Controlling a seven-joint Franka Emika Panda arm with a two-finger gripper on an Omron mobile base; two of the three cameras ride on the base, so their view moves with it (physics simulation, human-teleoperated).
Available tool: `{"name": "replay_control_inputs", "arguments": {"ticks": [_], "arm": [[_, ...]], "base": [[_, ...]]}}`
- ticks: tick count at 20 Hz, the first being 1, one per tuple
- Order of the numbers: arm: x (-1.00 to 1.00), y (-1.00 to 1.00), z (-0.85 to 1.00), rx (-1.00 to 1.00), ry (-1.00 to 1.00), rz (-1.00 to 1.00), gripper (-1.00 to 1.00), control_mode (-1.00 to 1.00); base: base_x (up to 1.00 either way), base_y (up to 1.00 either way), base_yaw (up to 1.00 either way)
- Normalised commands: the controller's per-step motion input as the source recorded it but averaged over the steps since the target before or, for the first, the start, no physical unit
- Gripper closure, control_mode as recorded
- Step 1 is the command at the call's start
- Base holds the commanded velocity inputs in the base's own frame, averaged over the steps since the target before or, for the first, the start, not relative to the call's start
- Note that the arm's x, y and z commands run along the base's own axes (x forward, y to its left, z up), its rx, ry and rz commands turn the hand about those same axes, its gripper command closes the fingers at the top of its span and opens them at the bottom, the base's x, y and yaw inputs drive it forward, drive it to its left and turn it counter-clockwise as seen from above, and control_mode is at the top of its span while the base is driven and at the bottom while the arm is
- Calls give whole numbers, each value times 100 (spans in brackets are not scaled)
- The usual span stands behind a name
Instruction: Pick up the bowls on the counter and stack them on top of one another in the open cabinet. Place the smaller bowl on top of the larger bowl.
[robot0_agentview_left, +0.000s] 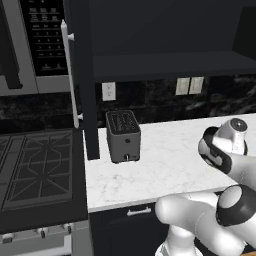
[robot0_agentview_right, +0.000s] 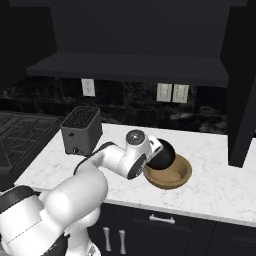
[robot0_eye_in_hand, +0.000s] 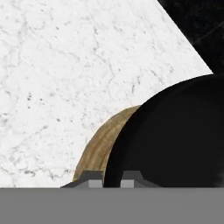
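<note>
1. Bowls are together at the white marble bench, right of the toaster: the black bowl is tilted above the wider wooden bowl.
2. The gripper is down at the black bowl's rim; its fingertips look close together, apparently clenched on that rim, though I cannot tell for sure.
3. To do this well, I judge the wooden bowl should reach the cabinet shelf first, so the black one needs lifting clear without dragging it.
4. The right base view shows both bowls and the forearm; the hand view shows wood grain beneath the black rim.
</note>
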Motion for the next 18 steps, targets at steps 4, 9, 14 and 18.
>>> {"name": "replay_control_inputs", "arguments": {"ticks": [4,9,14,18], "arm": [[18,-53,0,0,7,0,100,-100],[0,-6,-21,-5,4,-3,100,-100],[-10,0,-19,-8,0,-3,-100,-100],[-21,6,3,-5,0,-3,-100,-100]], "base": [[0,0,0],[0,0,0],[0,0,0],[0,0,0]]}}
